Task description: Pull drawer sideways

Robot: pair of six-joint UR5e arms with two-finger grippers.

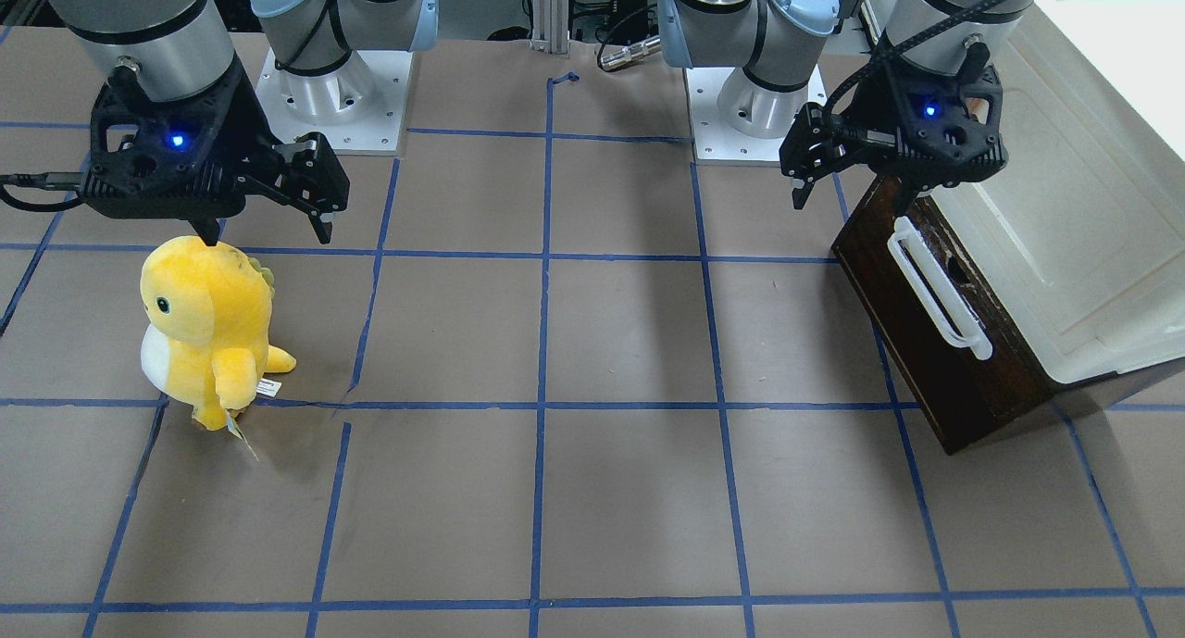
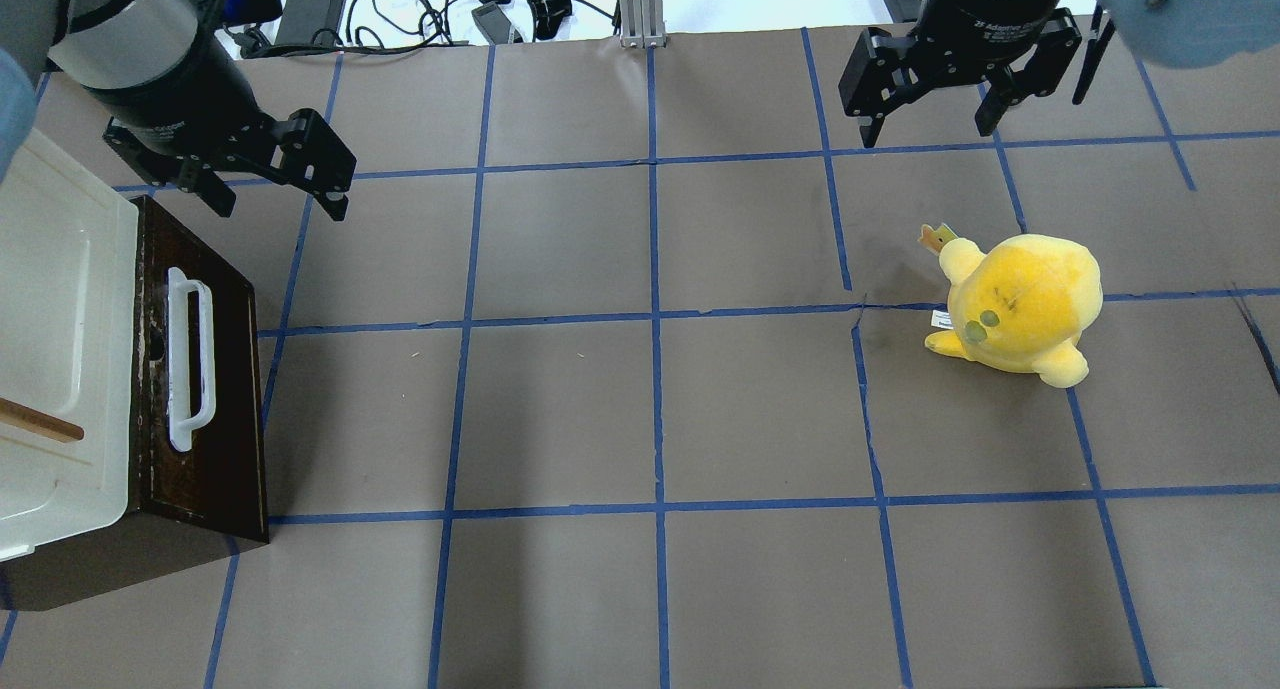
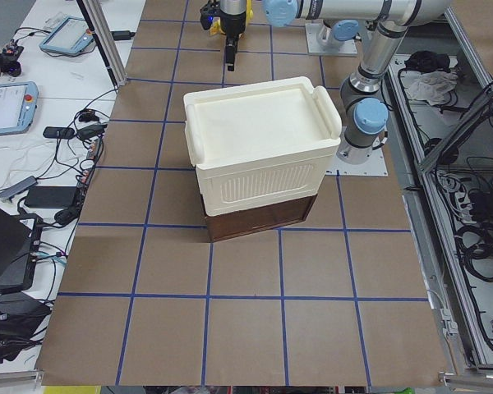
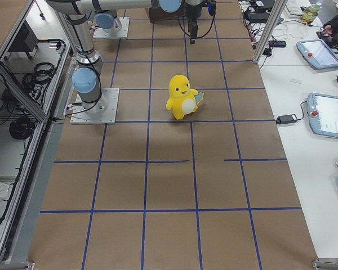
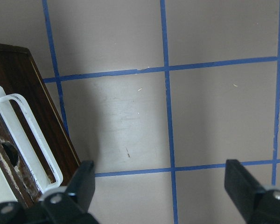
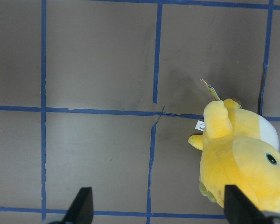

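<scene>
The drawer's dark brown front (image 2: 222, 409) with its long white bar handle (image 2: 190, 364) faces the table's middle at the left edge of the overhead view. It sits flush and no pale tray shows. It also shows in the front view (image 1: 926, 360) and in the left wrist view (image 5: 18, 79). My left gripper (image 2: 280, 204) is open and empty. It hangs above the table just beyond the far end of the handle (image 5: 30, 135), apart from it. My right gripper (image 2: 927, 129) is open and empty, far off above the table's right side.
A cream-white lidded box (image 2: 50, 319) rests on top of the brown drawer unit (image 3: 259, 217). A yellow plush toy (image 2: 1020, 304) stands on the right half, close below my right gripper (image 6: 158, 198). Blue tape lines grid the brown table.
</scene>
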